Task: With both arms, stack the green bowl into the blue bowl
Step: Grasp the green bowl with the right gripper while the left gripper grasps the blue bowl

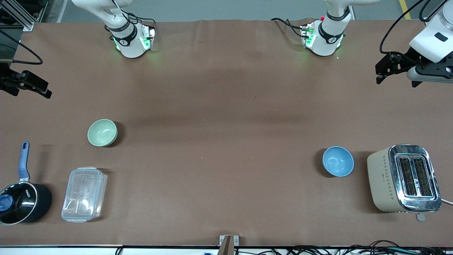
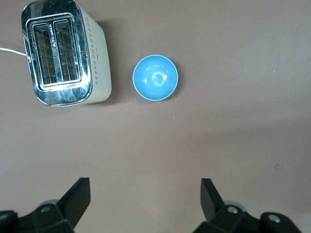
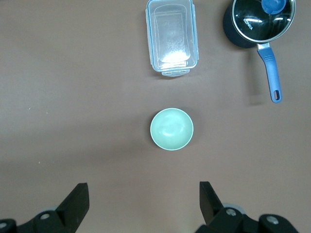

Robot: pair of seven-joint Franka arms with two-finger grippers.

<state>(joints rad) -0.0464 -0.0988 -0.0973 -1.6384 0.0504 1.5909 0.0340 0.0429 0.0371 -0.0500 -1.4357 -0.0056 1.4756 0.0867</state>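
The green bowl [image 1: 102,132] stands upright on the brown table toward the right arm's end; it also shows in the right wrist view [image 3: 171,129]. The blue bowl [image 1: 338,161] stands upright toward the left arm's end, beside a toaster; it also shows in the left wrist view [image 2: 155,77]. My left gripper [image 1: 384,71] is up in the air at its end of the table, open and empty [image 2: 146,194]. My right gripper [image 1: 39,86] is up in the air at its end, open and empty [image 3: 144,196]. Neither gripper touches a bowl.
A beige and chrome toaster [image 1: 403,177] stands beside the blue bowl at the left arm's end. A clear lidded plastic box [image 1: 84,194] and a black saucepan with a blue handle [image 1: 21,202] lie nearer the front camera than the green bowl.
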